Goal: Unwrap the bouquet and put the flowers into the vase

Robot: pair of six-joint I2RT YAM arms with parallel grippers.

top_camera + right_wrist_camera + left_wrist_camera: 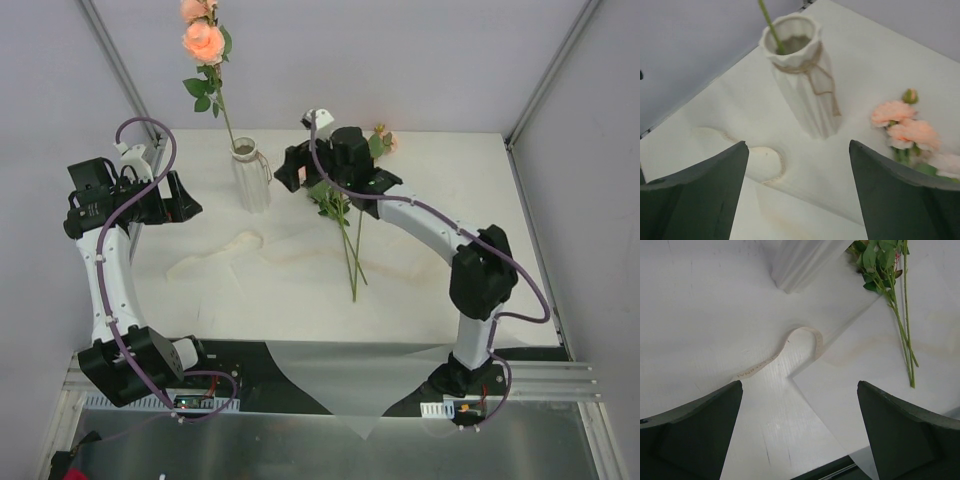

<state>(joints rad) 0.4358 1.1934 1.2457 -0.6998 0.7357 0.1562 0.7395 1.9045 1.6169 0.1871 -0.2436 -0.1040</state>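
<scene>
The white ribbed vase stands at the back of the table with one peach rose upright in it; its green stem enters the mouth. The bouquet is undone: the other flowers lie flat to the right of the vase, blooms toward the back. My right gripper hovers open just right of the vase, holding nothing. To the vase's left, my left gripper is open and empty too.
The white wrapping sheet lies spread on the table and hangs over the front edge. The cream ribbon curls loose in front of the vase. Frame posts and walls stand at the back.
</scene>
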